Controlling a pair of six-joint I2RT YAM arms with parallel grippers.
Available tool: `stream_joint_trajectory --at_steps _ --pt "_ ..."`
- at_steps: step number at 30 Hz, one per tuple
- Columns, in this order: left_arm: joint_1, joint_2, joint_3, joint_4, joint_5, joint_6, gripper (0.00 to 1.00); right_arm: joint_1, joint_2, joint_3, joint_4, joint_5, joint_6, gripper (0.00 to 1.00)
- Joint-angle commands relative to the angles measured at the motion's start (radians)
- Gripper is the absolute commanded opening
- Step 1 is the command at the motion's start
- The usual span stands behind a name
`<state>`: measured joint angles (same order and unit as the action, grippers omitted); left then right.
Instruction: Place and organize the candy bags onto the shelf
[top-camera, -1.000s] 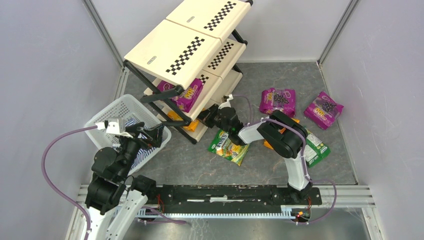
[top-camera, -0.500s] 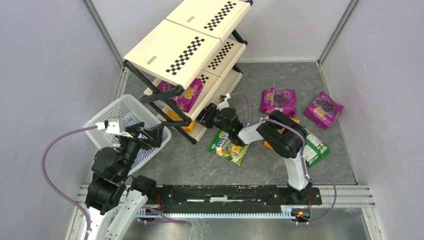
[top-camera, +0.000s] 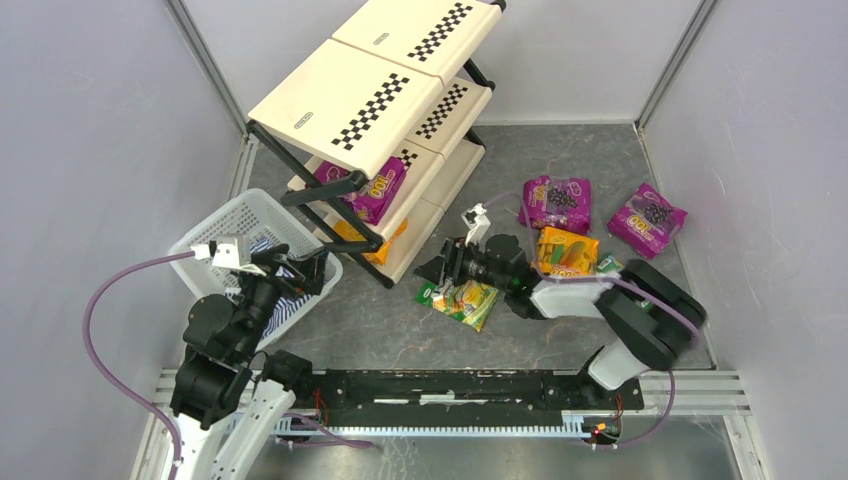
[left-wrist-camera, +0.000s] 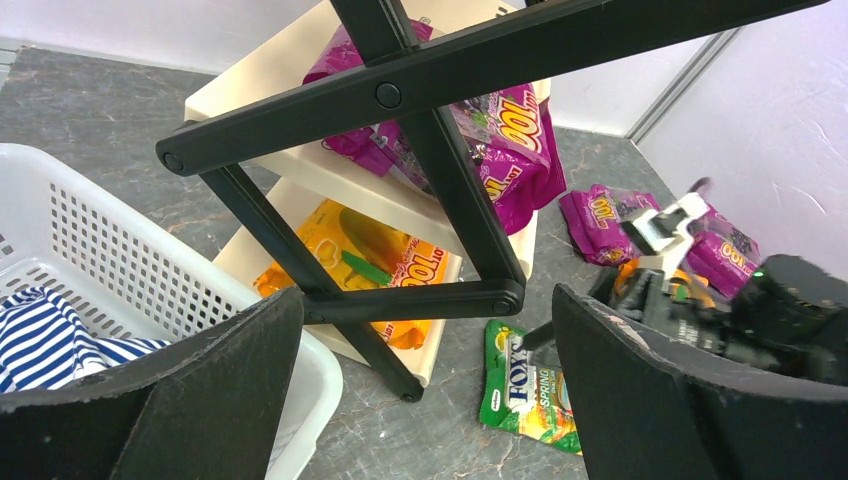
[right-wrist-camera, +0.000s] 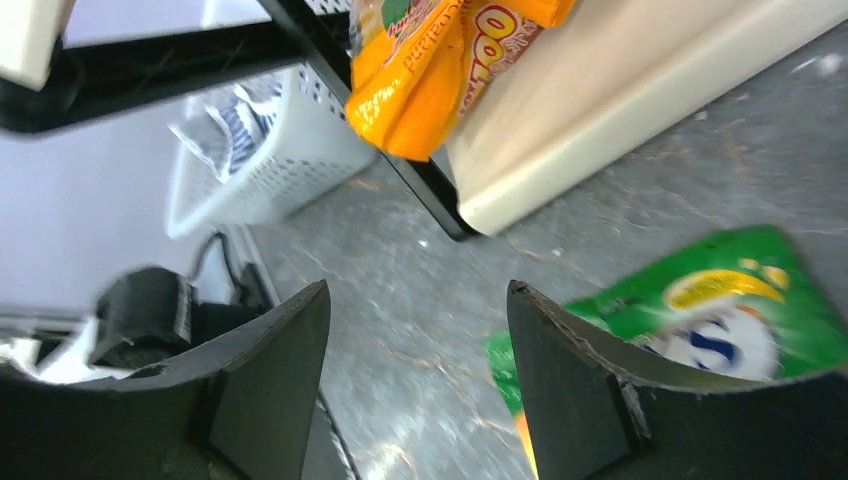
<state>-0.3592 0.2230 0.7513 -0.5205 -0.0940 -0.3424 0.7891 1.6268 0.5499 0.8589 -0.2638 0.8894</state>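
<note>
Green with yellow fruit, one candy bag (top-camera: 460, 298) lay flat on the grey table (top-camera: 380, 325), near the shelf (top-camera: 340, 100). The right gripper (top-camera: 437, 272) hung just over it, fingers wide apart, holding nothing. Two purple bags (top-camera: 375, 190) sat on the middle shelf and an orange bag (top-camera: 378, 247) on the bottom one. The left gripper (left-wrist-camera: 420, 395) was spread wide and empty by the white basket (top-camera: 225, 225).

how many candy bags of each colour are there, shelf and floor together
purple bags: 4
orange bags: 2
green bags: 2 (one mostly hidden)
total: 8
</note>
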Motion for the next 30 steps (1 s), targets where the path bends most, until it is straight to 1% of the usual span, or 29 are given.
stream_joint_trajectory --at_steps 1,3,6,8,10,12,13,18,22,27,30 --pt "0.008 0.006 -0.001 0.046 0.021 0.054 1.00 -0.008 -0.247 -0.035 -0.394 0.058 -0.417 0.73" --pt "0.008 0.003 -0.003 0.047 0.022 0.054 1.00 -0.009 -0.369 -0.046 -0.580 0.157 -0.521 0.76" --pt "0.008 -0.002 -0.003 0.048 0.023 0.054 1.00 -0.008 -0.528 -0.044 -0.826 0.349 -0.611 0.82" --pt "0.008 -0.005 -0.004 0.047 0.022 0.054 1.00 -0.012 -0.614 -0.034 -0.962 0.461 -0.629 0.88" --pt "0.009 -0.003 -0.004 0.047 0.020 0.054 1.00 -0.017 -0.680 -0.017 -1.078 0.585 -0.610 0.98" --pt "0.010 -0.002 -0.004 0.048 0.016 0.053 1.00 -0.053 -0.724 -0.006 -1.156 0.658 -0.597 0.98" --pt "0.009 -0.002 -0.003 0.047 0.015 0.054 1.00 -0.087 -0.744 -0.004 -1.180 0.670 -0.592 0.98" --pt "0.009 -0.020 -0.004 0.046 0.022 0.054 1.00 -0.358 -0.763 0.029 -1.230 0.603 -0.535 0.98" --pt "0.009 -0.036 -0.005 0.046 0.021 0.054 1.00 -0.554 -0.741 0.046 -1.183 0.516 -0.483 0.98" --pt "0.009 -0.035 -0.004 0.046 0.032 0.056 1.00 -0.719 -0.696 0.029 -1.114 0.509 -0.442 0.98" --pt "0.010 -0.040 -0.005 0.046 0.034 0.057 1.00 -0.782 -0.662 0.009 -1.044 0.435 -0.441 0.98"
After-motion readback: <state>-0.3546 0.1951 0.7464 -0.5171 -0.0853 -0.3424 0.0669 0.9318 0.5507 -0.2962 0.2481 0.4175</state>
